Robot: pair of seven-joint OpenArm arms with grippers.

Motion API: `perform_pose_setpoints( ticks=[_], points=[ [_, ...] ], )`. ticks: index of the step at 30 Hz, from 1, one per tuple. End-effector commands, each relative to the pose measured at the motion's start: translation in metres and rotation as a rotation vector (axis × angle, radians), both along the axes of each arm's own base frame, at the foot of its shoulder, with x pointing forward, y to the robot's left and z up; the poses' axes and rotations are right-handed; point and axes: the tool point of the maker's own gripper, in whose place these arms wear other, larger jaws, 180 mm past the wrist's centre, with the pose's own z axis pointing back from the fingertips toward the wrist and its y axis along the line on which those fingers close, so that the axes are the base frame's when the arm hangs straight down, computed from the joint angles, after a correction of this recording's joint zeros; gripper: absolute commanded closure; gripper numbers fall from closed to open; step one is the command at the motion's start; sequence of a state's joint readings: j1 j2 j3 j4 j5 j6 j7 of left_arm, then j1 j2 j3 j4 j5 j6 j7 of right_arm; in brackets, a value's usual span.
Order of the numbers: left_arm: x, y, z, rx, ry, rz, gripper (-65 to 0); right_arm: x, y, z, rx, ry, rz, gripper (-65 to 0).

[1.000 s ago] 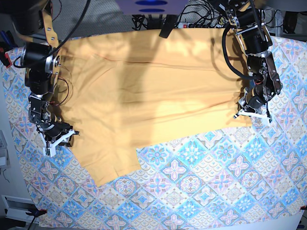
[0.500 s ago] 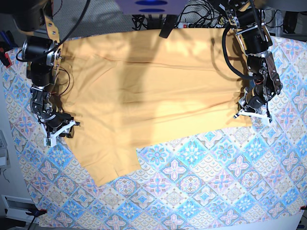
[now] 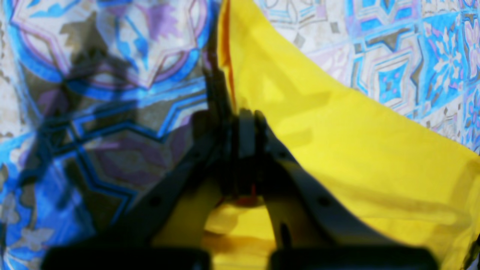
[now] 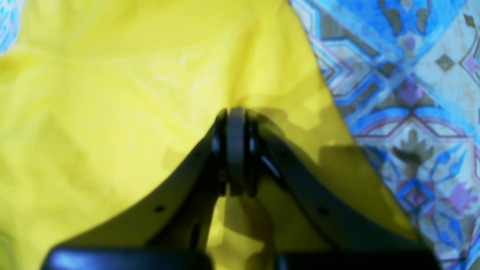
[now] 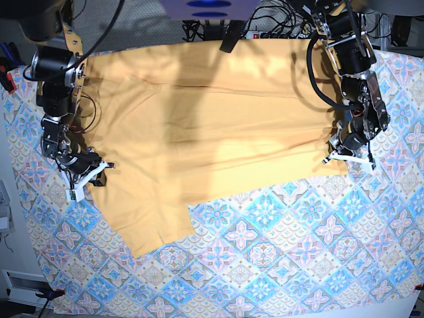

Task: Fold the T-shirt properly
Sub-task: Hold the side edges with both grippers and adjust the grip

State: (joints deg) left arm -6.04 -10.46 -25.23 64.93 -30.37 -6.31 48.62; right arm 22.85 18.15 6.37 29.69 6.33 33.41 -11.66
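The yellow-orange T-shirt (image 5: pixel 212 132) lies spread flat on the patterned tablecloth (image 5: pixel 278 252), no lettering showing. My left gripper (image 5: pixel 346 158) sits at the shirt's right edge. In the left wrist view it (image 3: pixel 243 116) is shut, with the T-shirt (image 3: pixel 356 150) edge pinched at its tips and rising above them. My right gripper (image 5: pixel 91 174) is at the shirt's left edge. The right wrist view shows it (image 4: pixel 236 112) shut on the T-shirt (image 4: pixel 112 93), with cloth puckered around the tips.
Blue-and-pink tablecloth (image 3: pixel 93 93) borders the shirt on both sides and covers the near half of the table. Cables and a power strip (image 5: pixel 278 23) lie behind the table's far edge. A sleeve flap (image 5: pixel 152 228) points toward the near side.
My right gripper moved inward onto the shirt's left edge and closed from open to shut. The left gripper stayed put, shut.
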Motion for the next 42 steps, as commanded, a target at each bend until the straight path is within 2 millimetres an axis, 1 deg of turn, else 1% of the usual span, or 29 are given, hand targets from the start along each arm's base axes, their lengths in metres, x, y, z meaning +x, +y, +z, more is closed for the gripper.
perform_pose_setpoints(
  ticks=[1,4,7,9,13,15,17,19,21,23,25,29,32,35,40,42],
  points=[
    [0.015,0.010,0.017,0.026,-0.054,0.001,0.0,0.007,-0.008,0.012,-0.027,-0.022,0.015,-0.6],
    [0.016,0.011,0.022,0.036,-0.067,-0.001,0.0,-0.002,-0.018,0.019,-0.087,0.007,0.048,-0.6],
    [0.018,0.012,0.025,0.040,-0.075,-0.003,0.0,-0.010,-0.015,0.024,-0.134,0.013,0.097,-0.6],
    [0.019,0.012,0.025,0.040,-0.077,-0.002,0.0,-0.009,-0.014,0.033,-0.145,-0.030,0.099,-0.6],
    [0.021,0.010,0.026,0.037,-0.082,-0.003,0.0,0.003,-0.022,0.052,-0.131,-0.139,0.052,-0.8],
    [0.021,0.010,0.026,0.037,-0.082,-0.003,0.0,0.004,-0.026,0.052,-0.118,-0.153,0.029,-2.5],
    [0.021,0.010,0.026,0.037,-0.082,-0.003,0.0,0.021,-0.027,0.061,-0.097,-0.183,0.011,-4.8],
    [0.021,0.010,0.026,0.037,-0.082,-0.003,0.0,0.034,-0.029,0.063,-0.064,-0.195,-0.017,-6.7],
    [0.021,0.010,0.026,0.037,-0.082,-0.003,0.0,0.041,-0.029,0.059,-0.021,-0.195,-0.049,-9.0],
    [0.020,0.010,0.026,0.037,-0.080,-0.003,0.0,0.043,-0.028,0.050,0.019,-0.187,-0.081,-11.9],
    [0.019,0.010,0.025,0.037,-0.077,-0.003,0.0,0.044,-0.029,0.045,0.048,-0.192,-0.122,-16.5],
    [0.018,0.010,0.024,0.037,-0.075,-0.003,0.0,0.039,-0.049,0.035,0.001,-0.205,-0.234,-26.2],
    [0.018,0.010,0.024,0.037,-0.075,-0.003,0.0,0.038,-0.055,0.033,-0.021,-0.206,-0.261,-30.9],
    [0.018,0.010,0.024,0.037,-0.075,-0.003,0.0,0.038,-0.058,0.034,-0.032,-0.206,-0.271,-32.3],
    [0.018,0.009,0.024,0.035,-0.075,-0.003,0.0,0.037,-0.060,0.032,-0.038,-0.193,-0.273,-32.2],
    [0.018,0.009,0.024,0.035,-0.075,-0.003,0.0,0.031,-0.057,0.025,-0.035,-0.172,-0.265,-32.2]
  ],
)
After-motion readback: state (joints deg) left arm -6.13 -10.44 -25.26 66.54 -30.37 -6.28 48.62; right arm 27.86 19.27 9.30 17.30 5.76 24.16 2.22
